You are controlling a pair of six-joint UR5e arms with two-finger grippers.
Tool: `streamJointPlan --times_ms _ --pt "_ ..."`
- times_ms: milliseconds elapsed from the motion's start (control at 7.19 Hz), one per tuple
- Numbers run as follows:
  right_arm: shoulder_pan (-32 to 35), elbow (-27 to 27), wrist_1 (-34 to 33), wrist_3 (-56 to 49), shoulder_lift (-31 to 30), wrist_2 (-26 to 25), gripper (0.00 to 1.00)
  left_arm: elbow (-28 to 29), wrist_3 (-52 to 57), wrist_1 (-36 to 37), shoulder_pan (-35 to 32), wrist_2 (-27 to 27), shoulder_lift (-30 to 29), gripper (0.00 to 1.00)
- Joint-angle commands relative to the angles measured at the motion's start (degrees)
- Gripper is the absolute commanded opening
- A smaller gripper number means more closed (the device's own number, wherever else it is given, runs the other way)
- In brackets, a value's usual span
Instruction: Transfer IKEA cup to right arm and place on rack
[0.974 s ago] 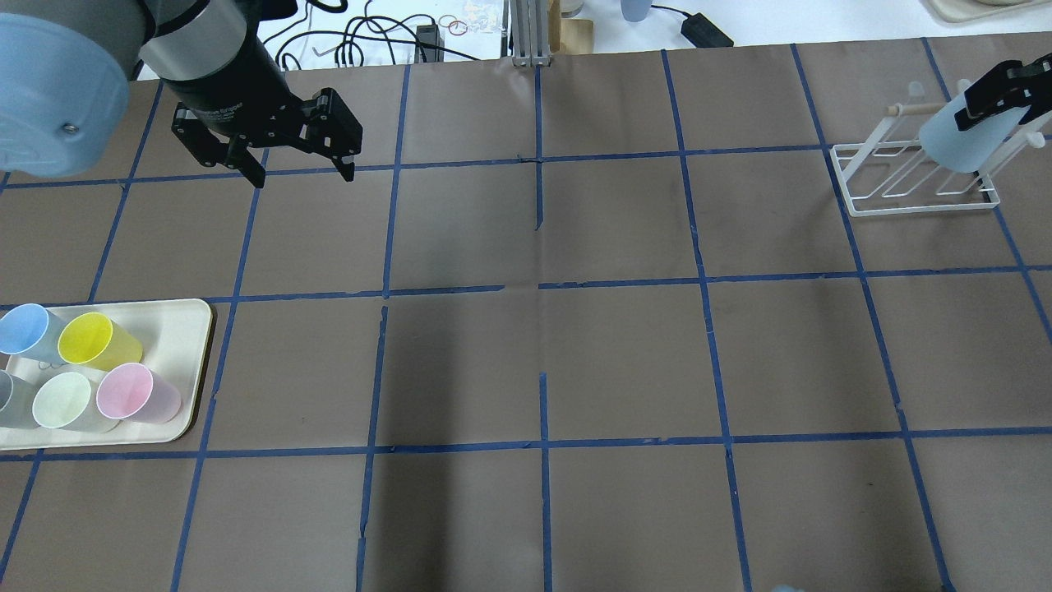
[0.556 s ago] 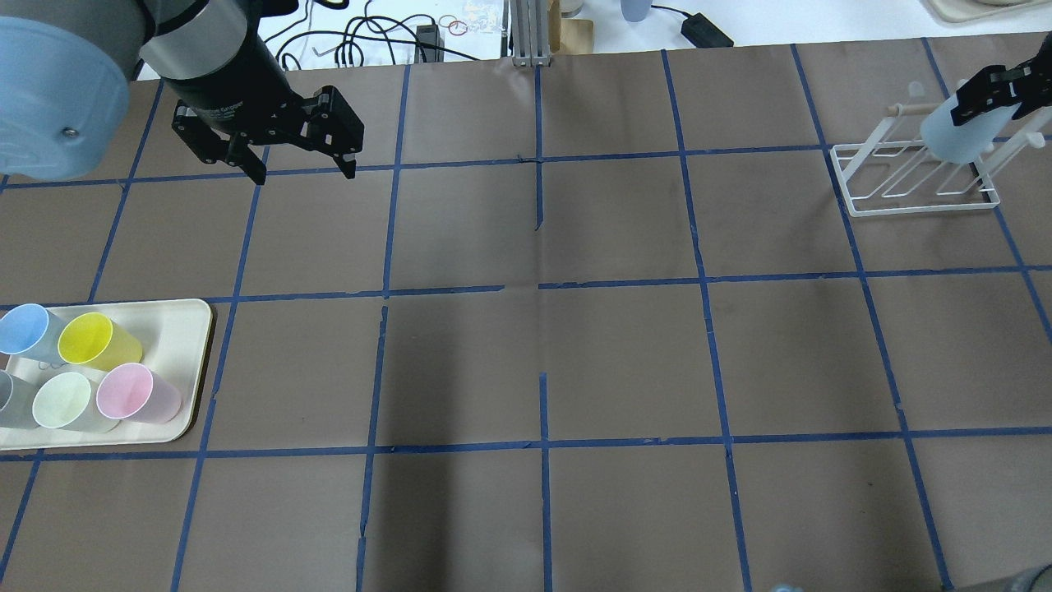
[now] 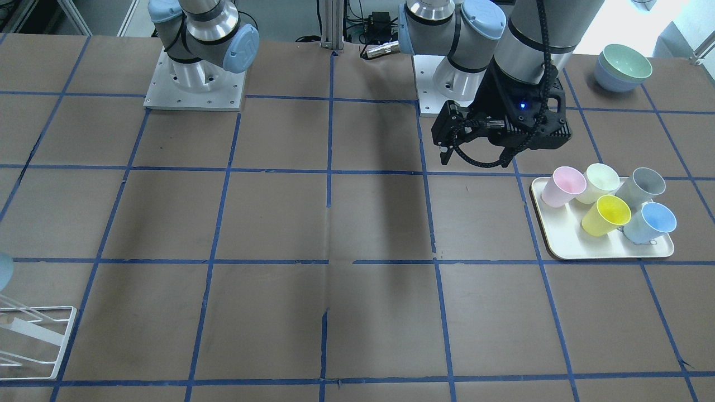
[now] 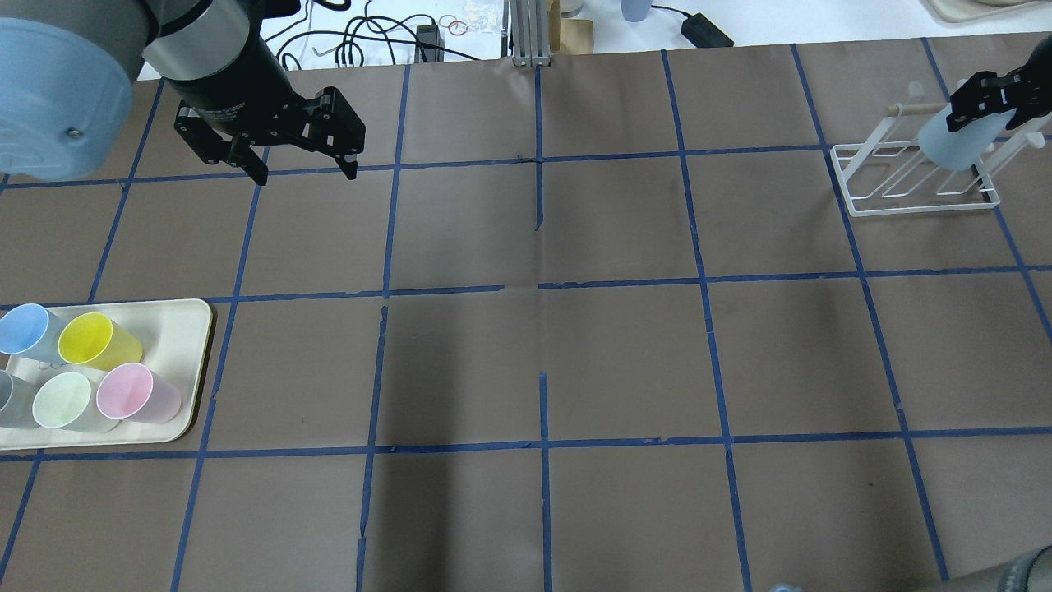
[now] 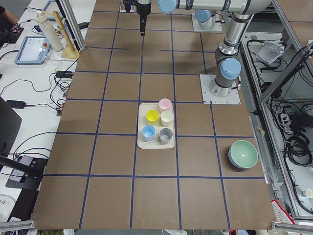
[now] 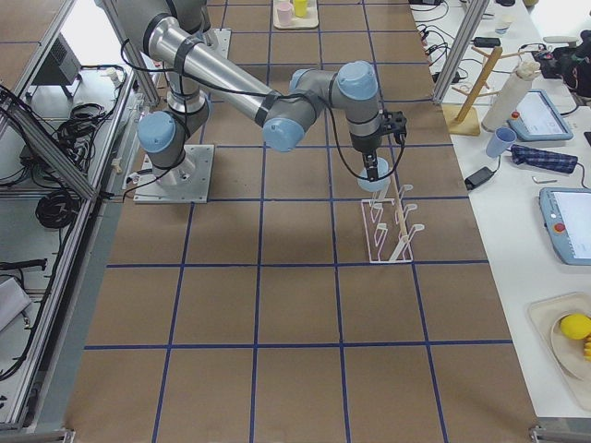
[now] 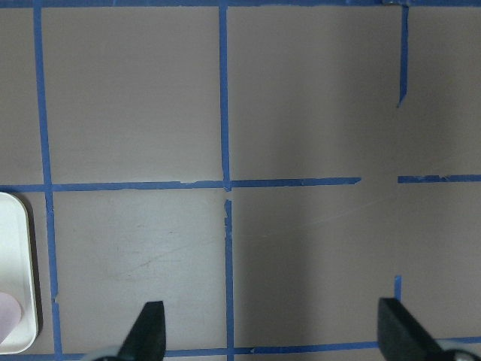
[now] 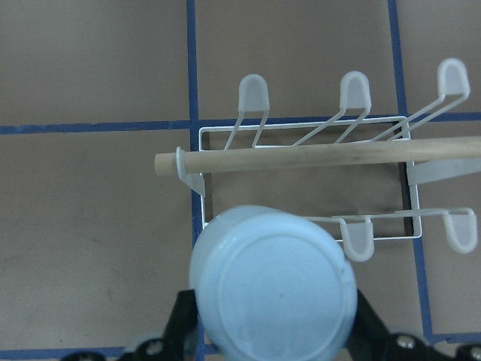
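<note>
— Where is the IKEA cup?

— Clamped between the 2 fingers of the right gripper, bottom up, at the end of the right arm. It hangs over one end of the rack. The right wrist view shows its round base just beside the rack's frame. I cannot tell whether it touches a prong.

— How many prongs does the rack have?

— 5 capped tips show in the right wrist view: 3 on one side and 2 on the other. 1 wooden rod lies across the frame.

— And the left gripper?

— Its jaws are spread wide with nothing between them. It hangs above bare table, well apart from the rack.

— How many cups are there in all?

— 6. 1 is in the right gripper. The other 5 stand upright on the cream tray: 1 pink cup, 1 pale green cup, 1 grey cup, 1 yellow cup and 1 blue cup.

— So 2 are blue?

— Yes, 1 held and 1 on the tray.

— Anything else on the table?

— 2 stacked bowls, the green one sitting in a blue one, near the tray.
</note>
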Motion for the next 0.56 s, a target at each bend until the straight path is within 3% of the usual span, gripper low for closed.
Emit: streamJointPlan --times_ms 0,417 --pt "0.0 0.0 0.4 2.2 0.4 -0.2 0.0 -0.2 0.1 -0.1 0.0 -0.1 0.4 1.0" --pt "0.1 0.0 -0.1 2.2 1.5 -2.1 0.0 -0.3 0.2 -0.1 0.0 -0.1 0.5 1.0"
